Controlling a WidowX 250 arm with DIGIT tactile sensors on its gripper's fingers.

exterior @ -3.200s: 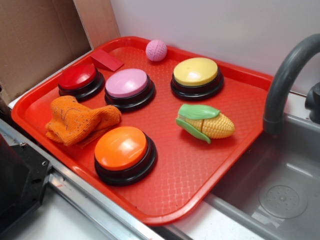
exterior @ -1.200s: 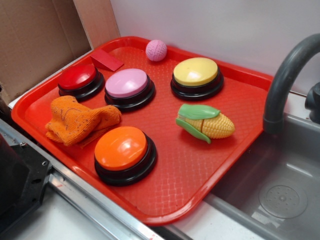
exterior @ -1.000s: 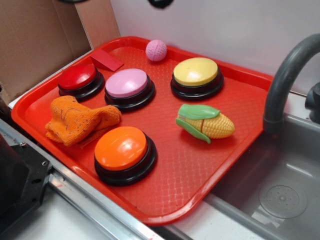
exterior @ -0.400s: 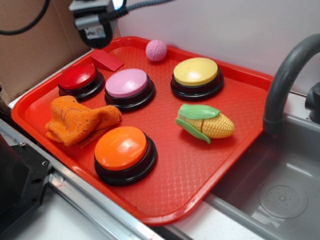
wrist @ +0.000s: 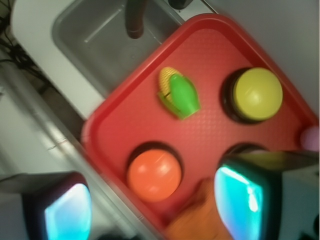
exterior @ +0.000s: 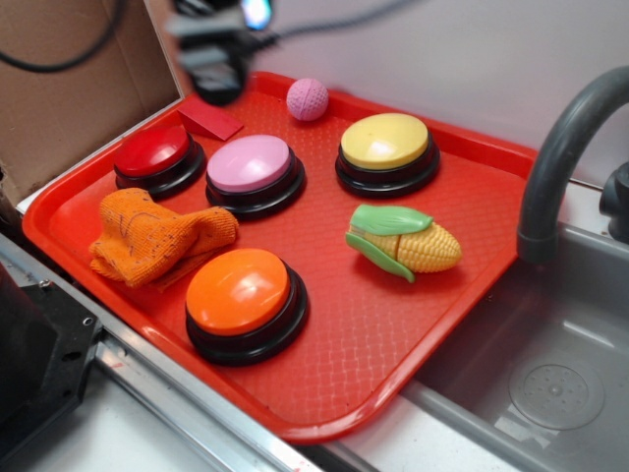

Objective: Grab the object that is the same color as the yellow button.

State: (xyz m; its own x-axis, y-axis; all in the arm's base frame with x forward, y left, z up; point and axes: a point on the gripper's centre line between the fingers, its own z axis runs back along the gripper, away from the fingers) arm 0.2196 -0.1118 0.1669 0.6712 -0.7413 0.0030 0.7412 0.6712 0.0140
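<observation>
Corn cob [exterior: 403,241] unmoved on tray [exterior: 462,206]; arm has shifted right, empty jaws spread wide.

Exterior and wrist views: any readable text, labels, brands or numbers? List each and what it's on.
None readable in either view.
The gripper housing is motion-blurred; any marking on it can't be read.
The yellow button, toy corn and red tray show no print.

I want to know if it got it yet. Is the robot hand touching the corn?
Apart. In the exterior view the gripper hangs blurred over the tray's far corner, and the corn lies alone with bare tray around it.
</observation>
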